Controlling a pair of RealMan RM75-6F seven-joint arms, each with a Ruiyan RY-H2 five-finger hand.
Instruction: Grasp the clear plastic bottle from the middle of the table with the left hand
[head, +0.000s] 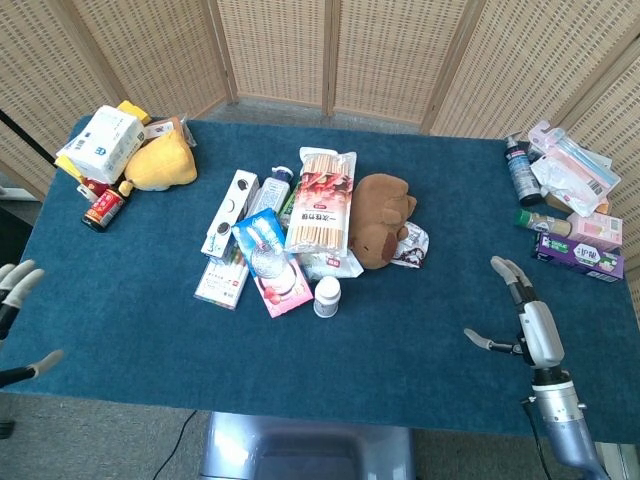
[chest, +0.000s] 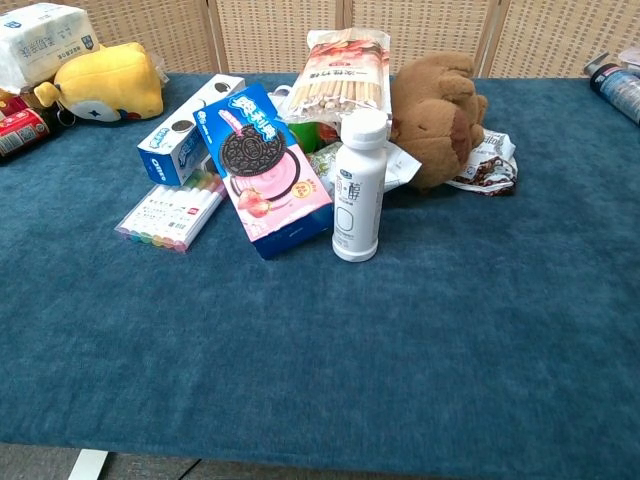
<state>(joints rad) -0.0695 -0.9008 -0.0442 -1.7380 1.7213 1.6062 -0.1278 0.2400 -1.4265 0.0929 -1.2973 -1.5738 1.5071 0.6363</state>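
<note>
The clear plastic bottle (head: 270, 192) lies in the central pile, between the white cookie box (head: 230, 213) and the chopstick pack (head: 322, 199), its dark cap pointing away from me. In the chest view the pink cookie box (chest: 265, 165) hides nearly all of it. My left hand (head: 14, 310) shows only partly at the table's left edge, fingers spread, holding nothing and far from the bottle. Near the front right edge my right hand (head: 525, 318) hovers with fingers apart and holds nothing.
A white bottle (head: 327, 296) stands upright at the pile's front, by a brown plush (head: 383, 220) and a marker pack (head: 222, 281). A yellow plush (head: 160, 163), tissue pack and sauce bottle (head: 103, 209) sit back left. Toiletries (head: 566, 210) crowd the right edge.
</note>
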